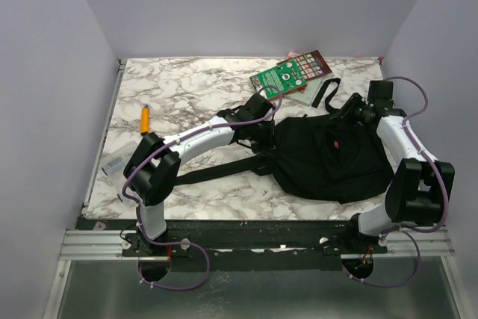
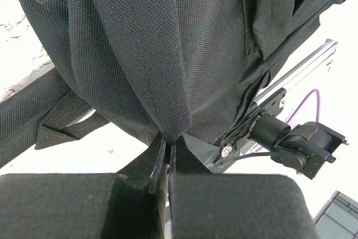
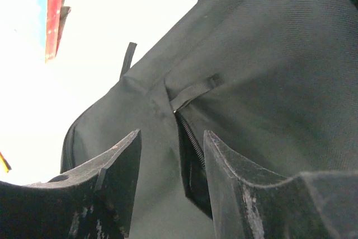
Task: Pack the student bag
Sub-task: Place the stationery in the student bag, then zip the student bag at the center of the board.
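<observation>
The student bag (image 1: 328, 158), a big soft black backpack, lies at the right middle of the marble table, with a long strap (image 1: 216, 172) trailing left. My left gripper (image 1: 261, 126) is at the bag's left upper edge. In the left wrist view it (image 2: 168, 143) is shut on a pinched fold of the bag's fabric (image 2: 140, 54). My right gripper (image 1: 351, 110) is at the bag's top right. In the right wrist view it (image 3: 172, 138) is open, its fingers either side of a partly open zipper (image 3: 190, 135) on the bag (image 3: 268, 71).
A green-covered book (image 1: 285, 78) lies on a dark red book (image 1: 314, 62) at the back, just beyond the bag. An orange marker (image 1: 145, 119) and a small clear item (image 1: 113, 163) lie at the left. Purple walls enclose the table.
</observation>
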`<state>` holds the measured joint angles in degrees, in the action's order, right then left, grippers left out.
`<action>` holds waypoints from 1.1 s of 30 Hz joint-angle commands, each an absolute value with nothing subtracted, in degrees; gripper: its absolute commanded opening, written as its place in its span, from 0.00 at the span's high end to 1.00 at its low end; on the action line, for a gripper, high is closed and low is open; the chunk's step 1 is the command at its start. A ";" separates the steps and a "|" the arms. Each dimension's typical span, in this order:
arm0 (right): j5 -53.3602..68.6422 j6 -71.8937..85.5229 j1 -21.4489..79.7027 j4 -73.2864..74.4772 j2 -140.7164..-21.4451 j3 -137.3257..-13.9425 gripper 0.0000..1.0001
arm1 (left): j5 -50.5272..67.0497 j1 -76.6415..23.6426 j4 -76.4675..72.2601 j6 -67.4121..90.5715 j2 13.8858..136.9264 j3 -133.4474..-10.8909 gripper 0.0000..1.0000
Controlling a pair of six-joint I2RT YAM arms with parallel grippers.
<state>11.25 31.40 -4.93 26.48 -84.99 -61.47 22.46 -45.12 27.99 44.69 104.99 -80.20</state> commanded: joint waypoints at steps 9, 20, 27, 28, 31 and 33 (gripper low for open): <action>17.86 50.34 -8.00 12.25 -89.96 -53.49 0.47 | 22.76 -44.94 26.37 44.47 102.07 -80.11 1.00; 12.55 58.09 -8.14 8.39 -93.93 -53.03 0.57 | 23.02 -44.99 26.24 44.55 101.88 -80.16 1.00; 13.10 60.26 -8.06 6.59 -96.94 -53.70 0.63 | 22.87 -44.97 26.19 44.47 101.69 -80.07 1.00; 12.97 60.25 -8.01 6.59 -97.15 -53.88 0.64 | 22.81 -45.00 26.17 44.47 101.70 -80.07 1.00; 12.92 59.03 -8.04 5.65 -97.49 -54.29 0.81 | 21.34 -44.99 26.19 44.96 101.17 -79.36 1.00; 14.28 57.71 -8.05 4.74 -98.59 -55.12 0.99 | 20.03 -44.83 26.19 45.32 100.54 -78.45 1.00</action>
<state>14.24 58.63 -7.62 7.40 -96.68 -53.63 22.44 -45.12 27.59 44.75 104.53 -79.94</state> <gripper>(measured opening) 0.094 0.014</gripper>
